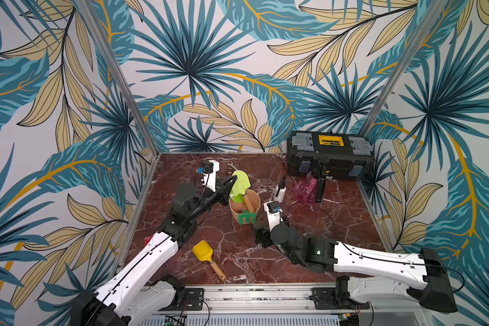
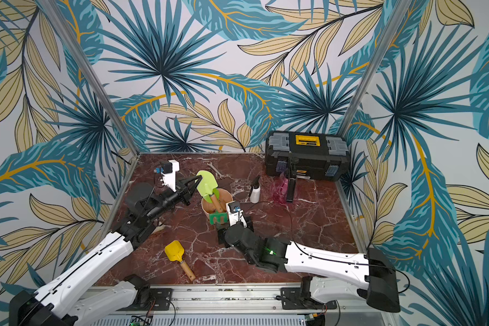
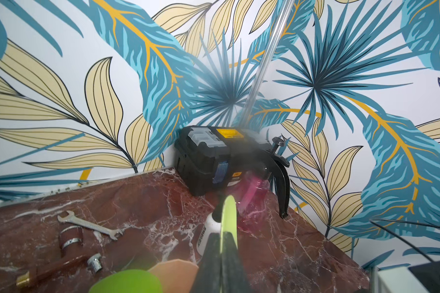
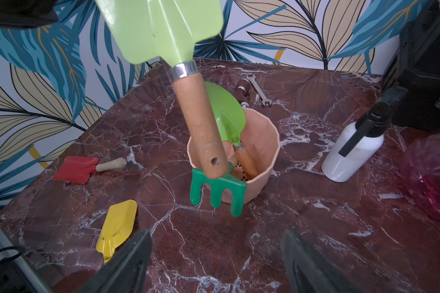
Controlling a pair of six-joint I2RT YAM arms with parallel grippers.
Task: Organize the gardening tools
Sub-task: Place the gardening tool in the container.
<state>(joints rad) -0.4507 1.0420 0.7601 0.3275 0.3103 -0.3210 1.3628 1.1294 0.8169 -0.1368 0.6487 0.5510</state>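
Okay, left gripper clamped on lime-green spade blade, handle end at peach pot rim by dark-green rake; right gripper spread wide, holding nothing; red scoop mostly hidden behind left arm in a top view; pink bottle blurred, cut off.

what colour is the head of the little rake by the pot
Dark green; the rake head shows best in the right wrist view.

I am finding no legible writing here. The toolbox is showing a small yellow label and the white spray bottle is carrying dark print, both too blurred to read.
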